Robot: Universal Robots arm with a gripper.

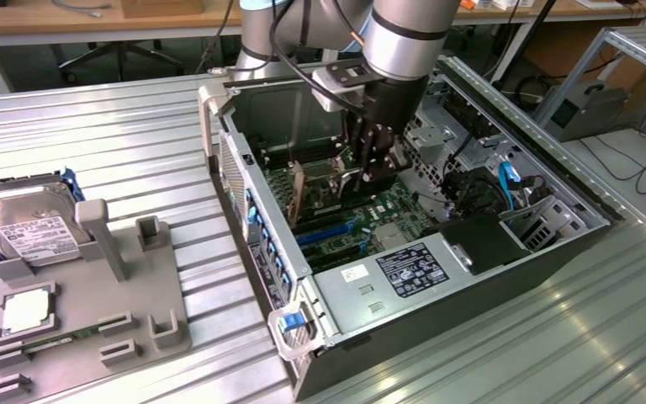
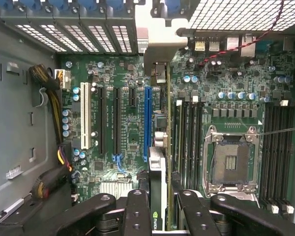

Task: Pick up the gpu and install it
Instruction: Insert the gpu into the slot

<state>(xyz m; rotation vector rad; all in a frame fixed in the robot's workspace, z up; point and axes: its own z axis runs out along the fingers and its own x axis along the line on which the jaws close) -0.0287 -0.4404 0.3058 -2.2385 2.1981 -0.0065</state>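
My gripper (image 1: 366, 175) reaches down into the open computer case (image 1: 548, 181) and is shut on the gpu (image 1: 300, 195). The card hangs upright on its edge above the motherboard (image 1: 385, 210). In the wrist view the gpu (image 2: 160, 162) shows edge-on between my black fingers (image 2: 137, 211), its silvery bracket end (image 2: 157, 54) at the case's rear slot openings. It runs parallel to the blue expansion slot (image 2: 147, 123) and close beside it. Whether its lower edge touches a slot I cannot tell.
On the exterior view's left, a grey fixture (image 1: 87, 311) holds a silver hard drive (image 1: 31, 223) and a square chip (image 1: 29, 310). Inside the case are the open CPU socket (image 2: 231, 164), memory slots (image 2: 187, 132), the power supply (image 1: 413, 273) and cable bundles (image 2: 51, 98).
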